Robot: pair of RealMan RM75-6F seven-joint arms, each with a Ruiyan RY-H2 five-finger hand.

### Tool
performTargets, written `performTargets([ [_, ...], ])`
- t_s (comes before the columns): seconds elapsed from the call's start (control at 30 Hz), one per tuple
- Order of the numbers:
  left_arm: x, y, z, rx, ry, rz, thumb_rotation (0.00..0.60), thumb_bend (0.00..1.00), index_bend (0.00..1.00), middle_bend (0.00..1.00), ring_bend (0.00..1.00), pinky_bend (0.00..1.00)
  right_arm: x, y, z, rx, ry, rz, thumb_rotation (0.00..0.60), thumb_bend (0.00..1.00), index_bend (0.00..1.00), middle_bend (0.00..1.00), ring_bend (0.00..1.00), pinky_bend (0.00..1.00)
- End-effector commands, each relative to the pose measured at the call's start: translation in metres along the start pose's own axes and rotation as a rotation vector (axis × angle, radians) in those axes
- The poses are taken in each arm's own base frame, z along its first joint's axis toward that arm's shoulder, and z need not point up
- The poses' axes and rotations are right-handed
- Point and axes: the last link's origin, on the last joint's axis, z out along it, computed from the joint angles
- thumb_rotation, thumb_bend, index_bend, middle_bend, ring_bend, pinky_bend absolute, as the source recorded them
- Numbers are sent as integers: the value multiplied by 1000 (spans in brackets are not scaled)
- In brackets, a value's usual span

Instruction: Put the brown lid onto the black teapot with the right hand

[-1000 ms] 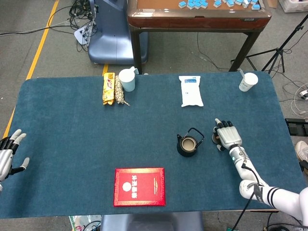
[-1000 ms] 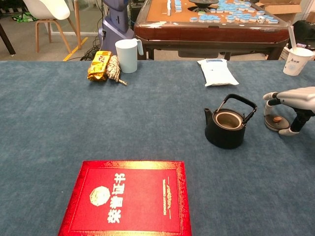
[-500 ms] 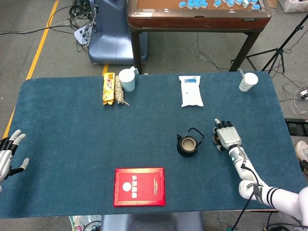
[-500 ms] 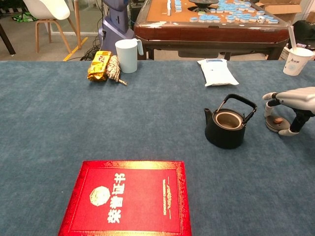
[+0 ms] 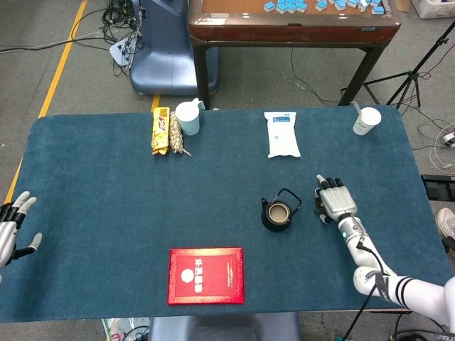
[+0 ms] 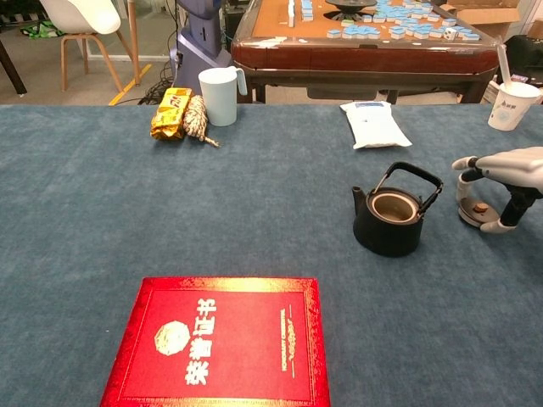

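The brown lid (image 6: pixel 479 209) lies flat on the surface near its right edge, just right of the black teapot (image 6: pixel 389 220), whose mouth is open with the handle raised. The right hand (image 6: pixel 501 174) arches over the lid, fingers (image 6: pixel 490 225) curled down around it; whether they grip it I cannot tell. Lifting and seating the lid are both left. At the left edge, the left hand (image 5: pixel 13 227) rests with fingers spread, holding nothing.

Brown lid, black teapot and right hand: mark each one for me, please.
brown lid (image 6: pixel 479 208), chest view, on its small knob.
black teapot (image 6: pixel 386 236), chest view, front of its body.
right hand (image 5: pixel 335 199), head view, back of the hand.
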Motion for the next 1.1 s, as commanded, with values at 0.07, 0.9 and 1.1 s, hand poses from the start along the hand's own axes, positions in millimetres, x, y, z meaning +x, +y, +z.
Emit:
performTargets([
  [0.07, 0, 0, 0, -1, 1, 1, 600, 394, 75, 0, 0, 0, 2, 1, -3, -3, 4, -4, 600, 310, 343, 0, 0, 0],
  [0.9, 8, 3, -3, -10, 24, 0, 600, 394, 74, 0, 0, 0, 35, -11, -36, 21, 61, -22, 600, 311, 352, 0, 0, 0],
  [1.1, 12, 5, -5, -14, 34, 1, 600, 394, 74, 0, 0, 0, 48, -15, -46, 29, 87, -30, 600, 310, 352, 0, 0, 0],
])
